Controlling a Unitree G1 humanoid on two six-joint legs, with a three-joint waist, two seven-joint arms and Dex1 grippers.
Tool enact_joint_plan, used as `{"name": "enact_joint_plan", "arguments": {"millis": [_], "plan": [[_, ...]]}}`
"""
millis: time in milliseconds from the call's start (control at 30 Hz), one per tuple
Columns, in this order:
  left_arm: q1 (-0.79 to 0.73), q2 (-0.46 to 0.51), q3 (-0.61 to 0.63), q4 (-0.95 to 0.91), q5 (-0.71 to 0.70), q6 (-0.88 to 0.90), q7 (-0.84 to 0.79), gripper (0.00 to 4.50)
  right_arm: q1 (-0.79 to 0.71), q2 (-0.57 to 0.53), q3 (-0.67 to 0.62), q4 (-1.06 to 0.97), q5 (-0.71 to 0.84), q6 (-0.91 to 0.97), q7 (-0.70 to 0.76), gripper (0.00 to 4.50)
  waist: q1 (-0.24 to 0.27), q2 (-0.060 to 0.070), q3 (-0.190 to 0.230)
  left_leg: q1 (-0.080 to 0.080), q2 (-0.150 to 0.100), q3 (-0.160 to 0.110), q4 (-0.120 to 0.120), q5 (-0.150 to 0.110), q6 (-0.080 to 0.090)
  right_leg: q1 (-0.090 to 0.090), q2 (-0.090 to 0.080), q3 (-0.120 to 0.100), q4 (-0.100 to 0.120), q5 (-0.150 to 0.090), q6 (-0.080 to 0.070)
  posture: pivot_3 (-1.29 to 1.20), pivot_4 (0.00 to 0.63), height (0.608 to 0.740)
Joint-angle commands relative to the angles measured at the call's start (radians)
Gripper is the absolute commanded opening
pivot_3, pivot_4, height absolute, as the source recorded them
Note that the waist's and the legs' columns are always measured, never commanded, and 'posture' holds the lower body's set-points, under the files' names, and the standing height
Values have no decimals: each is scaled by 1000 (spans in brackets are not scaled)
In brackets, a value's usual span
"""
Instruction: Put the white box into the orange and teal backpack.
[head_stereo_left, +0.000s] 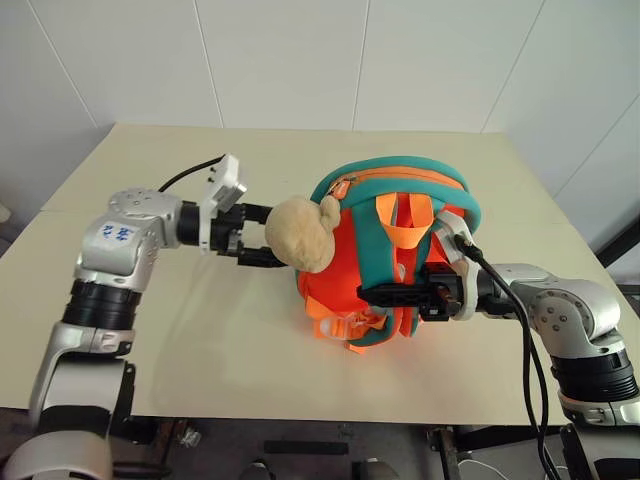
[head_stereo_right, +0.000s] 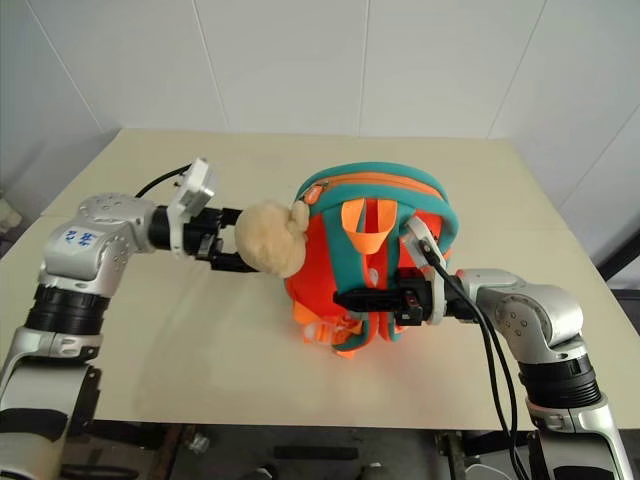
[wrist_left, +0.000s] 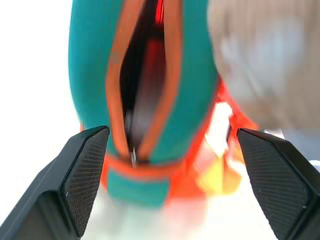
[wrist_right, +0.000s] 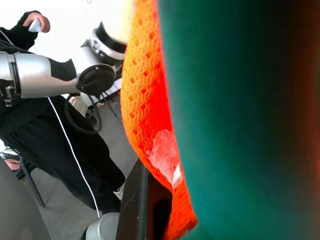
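Left gripper (head_stereo_left: 252, 238) gapes wide, holding nothing; right gripper (head_stereo_left: 372, 296) is clamped on the orange and teal backpack (head_stereo_left: 385, 215)

Left pincer (wrist_left: 170, 185) gapes wide — facing the backpack's (wrist_left: 90, 75) unzipped slit.
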Motion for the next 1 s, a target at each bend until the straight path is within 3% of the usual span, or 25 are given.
{"name": "enact_joint_plan", "arguments": {"millis": [33,367,567,800,1000], "plan": [[16,50,69,-54,-32,9,-8,4360,8,-12,-16,-15,2,-11,4,2,1,0,0,0,0,0,0,0,0,0,0,0,0,0,0,0,150,740],[40,-95,179,-297,-250,125,140,4360,-6,-12,9,15,-26,-29,23,2,6,0,0,0,0,-1,3,0,0,2,0,0,1,0,0,0,150,740],[77,-63,149,-377,-306,199,134,4360,-6,-7,14,20,-39,-29,32,2,2,0,0,1,0,-1,2,0,0,2,0,0,1,0,0,0,150,740],[80,-83,98,-401,-285,172,152,4360,-8,5,21,24,-48,-35,35,2,6,0,0,0,0,-1,3,0,0,2,0,0,1,0,0,0,150,740],[61,-180,38,-347,-183,50,234,4360,-13,15,27,31,-57,-49,36,2,8,0,0,0,0,-1,5,0,0,2,0,0,1,0,0,0,150,740]]}}
